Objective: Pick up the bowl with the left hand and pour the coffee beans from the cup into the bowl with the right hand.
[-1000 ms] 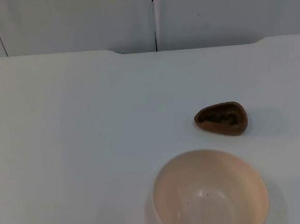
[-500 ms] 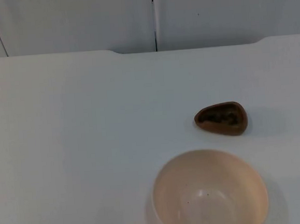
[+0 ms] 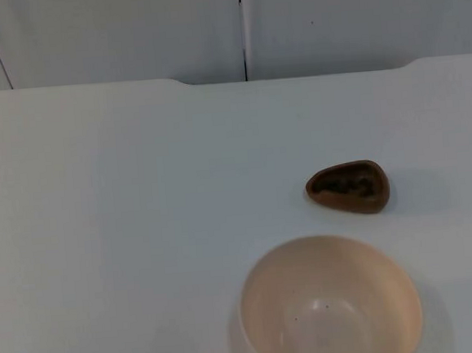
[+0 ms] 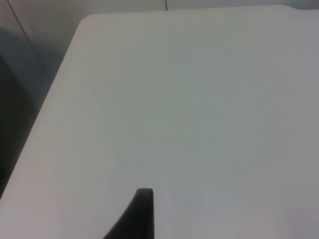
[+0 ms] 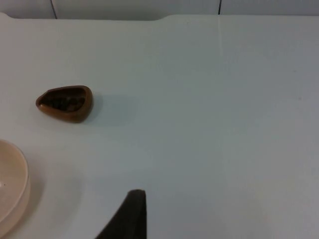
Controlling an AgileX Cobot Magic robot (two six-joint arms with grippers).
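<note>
You will find nothing moved since the earlier frames: the bowl, the cup and the table stand exactly as they did a second ago. The cream-coloured bowl (image 3: 329,304) sits upright on the white table (image 3: 126,234) at the near edge of the top view, right of centre, its inside bare apart from a few dark specks. The small brown teardrop-shaped cup (image 3: 349,187) stands just beyond it, apart from it, with dark coffee beans (image 3: 345,187) lying inside. Note that bare table separates the two, and no other object lies around either. The grey partition wall (image 3: 127,34) closes off the far end of the table. The left gripper (image 4: 139,214) waits over bare table near the table's left edge, one black fingertip in its wrist view; you cannot tell how its jaws stand. The right gripper (image 5: 130,214) waits over bare table well to the right of the cup (image 5: 65,103), with the bowl's rim (image 5: 12,189) also in its wrist view; its jaw state cannot be told either.
</note>
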